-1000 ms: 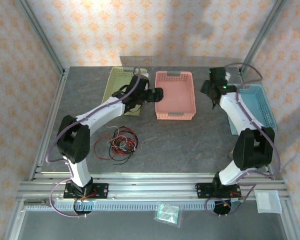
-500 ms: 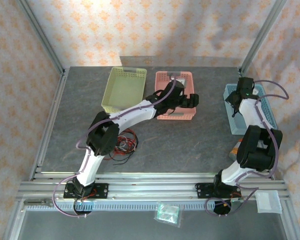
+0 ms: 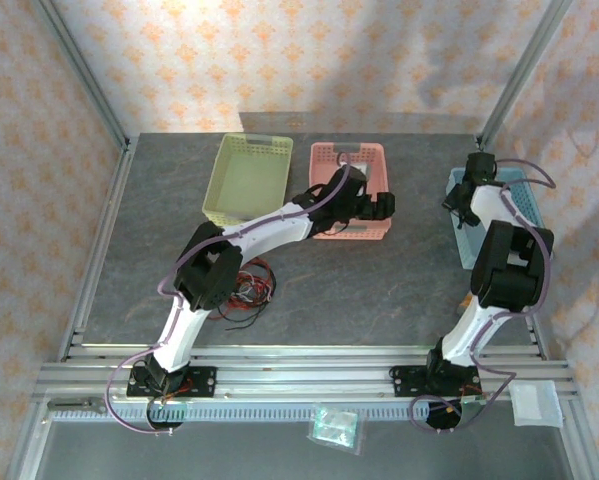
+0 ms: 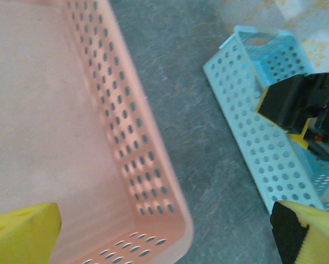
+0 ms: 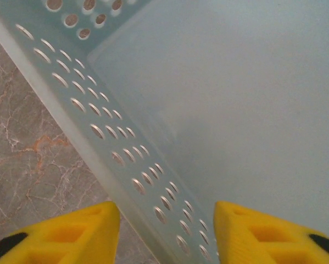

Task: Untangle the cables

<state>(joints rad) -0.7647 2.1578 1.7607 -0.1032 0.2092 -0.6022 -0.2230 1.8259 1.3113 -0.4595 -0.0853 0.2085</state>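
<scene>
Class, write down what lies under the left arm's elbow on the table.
Red and black cables poke out on the table beside the left arm. How much more of the tangle lies beneath it is covered.

I operate a left arm and a right arm of white links and black joint housings. A purple-grey hose follows each. The fingers are yellow, ribbed and black-tipped.
</scene>
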